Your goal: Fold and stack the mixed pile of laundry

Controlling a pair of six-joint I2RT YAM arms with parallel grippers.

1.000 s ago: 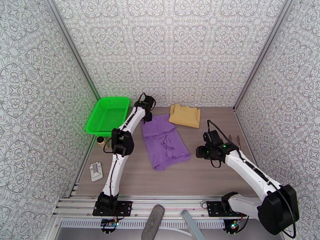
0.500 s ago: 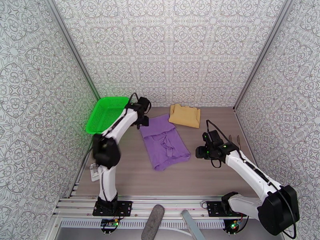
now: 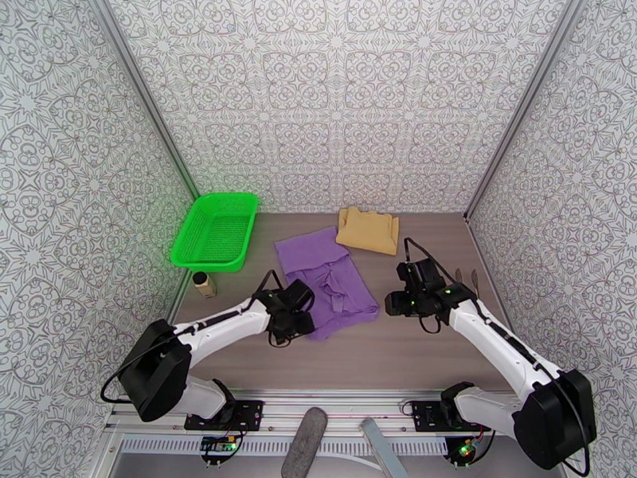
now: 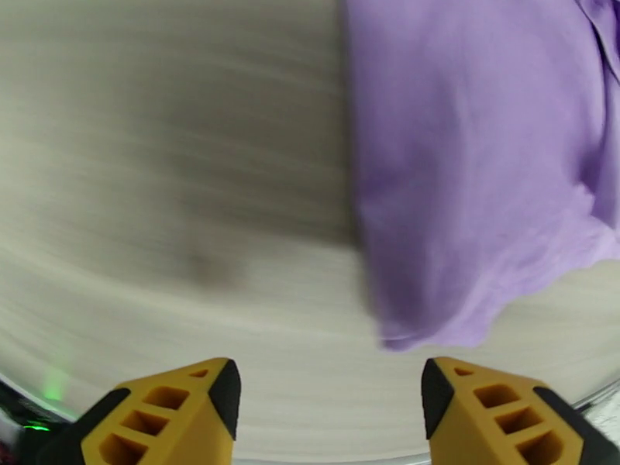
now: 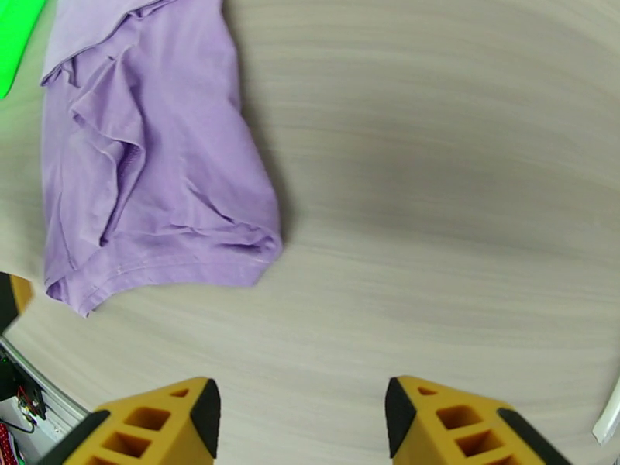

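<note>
The purple T-shirt lies partly folded and rumpled in the middle of the table. The mustard-tan garment lies folded behind it near the back wall. My left gripper hovers low at the shirt's near left corner. In the left wrist view that gripper is open and empty, with the purple T-shirt just ahead and to the right. My right gripper is just right of the shirt's near right corner. In the right wrist view it is open and empty, the purple T-shirt lying ahead to the left.
A green mesh basket stands at the back left. A small tan bottle stands in front of it by the left wall. Thin tools lie by the right wall. Bare wood table stretches in front of the shirt.
My left arm swung from the shirt's far end by the basket down to its near left corner, and its jaws spread wider. The right gripper barely shifted.
</note>
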